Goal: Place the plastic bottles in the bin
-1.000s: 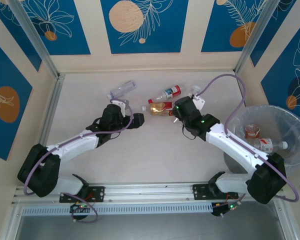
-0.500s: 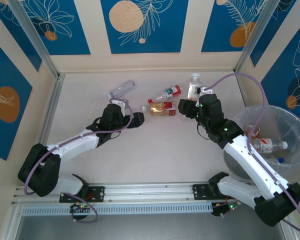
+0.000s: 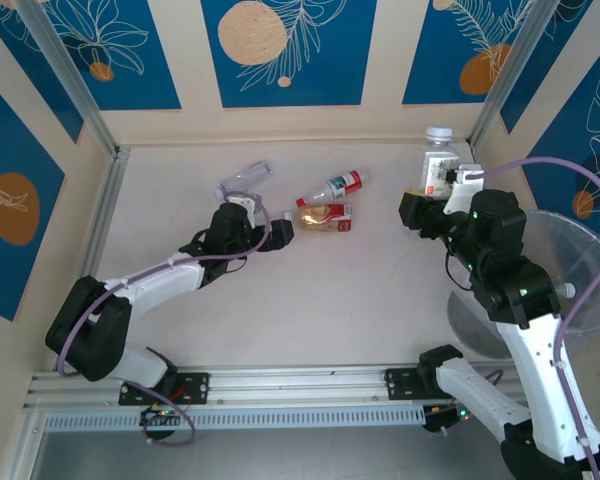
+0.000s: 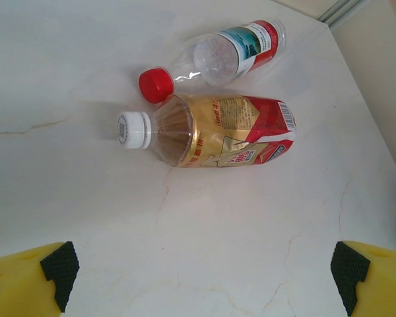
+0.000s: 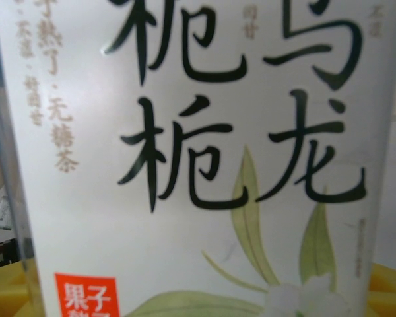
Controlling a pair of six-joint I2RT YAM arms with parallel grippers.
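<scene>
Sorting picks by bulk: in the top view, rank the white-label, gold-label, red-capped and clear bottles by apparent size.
1. white-label bottle, but held aloft nearer the camera, so unsure
2. gold-label bottle
3. red-capped bottle and clear bottle: about alike

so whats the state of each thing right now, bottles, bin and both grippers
white-label bottle: cap on, gripped by the right gripper
right gripper: shut on the white-label bottle
left gripper: open, empty
gold-label bottle: lying on its side, white cap on
red-cap bottle: lying on its side, capped
clear bottle: lying on its side
bin: open-topped, bag-lined, partly hidden by the right arm
</scene>
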